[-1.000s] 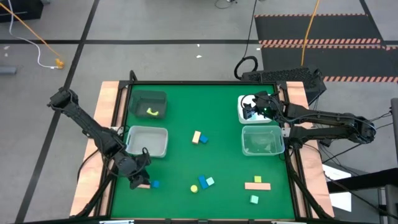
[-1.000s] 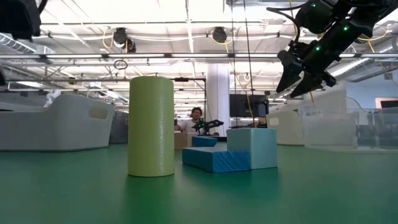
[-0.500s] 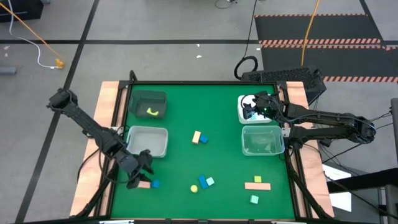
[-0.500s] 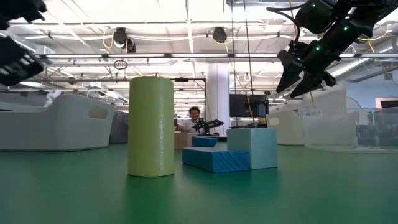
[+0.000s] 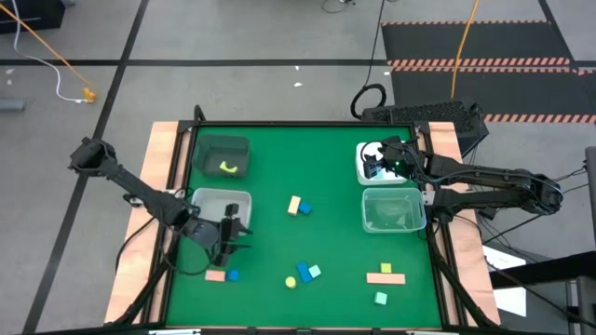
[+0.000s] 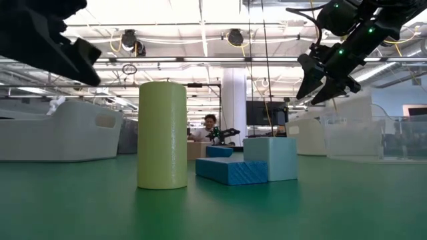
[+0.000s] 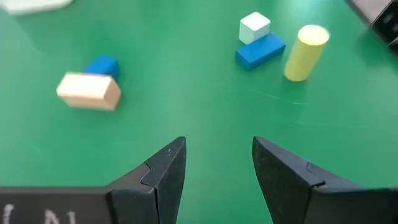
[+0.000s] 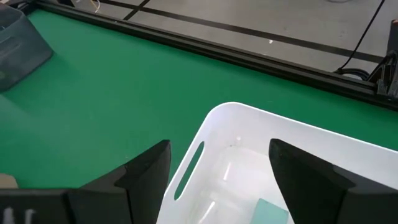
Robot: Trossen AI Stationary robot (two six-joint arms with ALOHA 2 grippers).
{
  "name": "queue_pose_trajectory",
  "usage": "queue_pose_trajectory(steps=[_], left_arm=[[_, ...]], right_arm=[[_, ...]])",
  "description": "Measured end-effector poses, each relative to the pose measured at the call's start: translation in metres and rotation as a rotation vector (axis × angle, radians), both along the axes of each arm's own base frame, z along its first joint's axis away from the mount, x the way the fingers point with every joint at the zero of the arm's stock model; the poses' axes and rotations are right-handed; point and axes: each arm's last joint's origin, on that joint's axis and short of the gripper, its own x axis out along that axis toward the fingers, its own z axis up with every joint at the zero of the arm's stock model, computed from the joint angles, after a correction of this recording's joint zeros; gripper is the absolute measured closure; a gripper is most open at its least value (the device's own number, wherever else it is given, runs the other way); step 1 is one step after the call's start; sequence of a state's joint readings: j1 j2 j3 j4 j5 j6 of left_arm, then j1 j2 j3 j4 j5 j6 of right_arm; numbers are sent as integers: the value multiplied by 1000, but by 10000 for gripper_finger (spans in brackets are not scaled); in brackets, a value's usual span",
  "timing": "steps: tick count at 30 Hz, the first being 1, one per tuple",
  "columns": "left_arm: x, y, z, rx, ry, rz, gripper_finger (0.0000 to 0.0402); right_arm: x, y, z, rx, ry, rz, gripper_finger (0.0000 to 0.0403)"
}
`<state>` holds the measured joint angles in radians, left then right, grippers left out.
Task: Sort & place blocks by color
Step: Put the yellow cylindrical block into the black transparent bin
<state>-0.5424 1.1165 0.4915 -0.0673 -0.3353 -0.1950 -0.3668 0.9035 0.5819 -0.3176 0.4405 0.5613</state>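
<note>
Left gripper (image 5: 231,233) hovers over the green table (image 5: 326,186) beside the clear bin (image 5: 220,210), fingers (image 7: 163,171) spread with nothing between them; the pink block (image 7: 88,91) and blue block (image 7: 102,66) lie just beyond, touching; right gripper (image 5: 373,167) hangs spread over the white bin (image 8: 261,168), which contains 1 mint block (image 8: 272,211).

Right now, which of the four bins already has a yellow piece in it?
The dark bin at the table's far left corner: a curved yellow piece lies inside it. No yellow shows in the clear bins or the white one.
</note>
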Motion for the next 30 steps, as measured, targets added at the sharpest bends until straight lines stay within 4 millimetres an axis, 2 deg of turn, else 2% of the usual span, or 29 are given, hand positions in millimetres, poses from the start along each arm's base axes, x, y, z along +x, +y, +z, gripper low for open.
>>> queue_pose_trajectory(steps=[3,8,10,14,18,24,30], left_arm=[[10,-2,-11,65,-6,20,215],[28,-12,-15,2,-119,38,215],[34,-17,-11,-32,-175,35,215],[50,-36,2,-44,-220,-3,215],[69,-60,9,11,-182,-55,215],[94,-89,4,28,-159,-85,215],[107,-111,-5,-39,-149,-69,208]], right_arm=[[0,0,0,1,-1,-1,138],[0,0,0,1,-1,-1,138],[0,0,0,0,0,0,138],[0,0,0,1,-1,-1,138],[0,0,0,0,-1,0,138],[0,0,0,1,-1,-1,138],[0,0,0,1,-1,-1,138]])
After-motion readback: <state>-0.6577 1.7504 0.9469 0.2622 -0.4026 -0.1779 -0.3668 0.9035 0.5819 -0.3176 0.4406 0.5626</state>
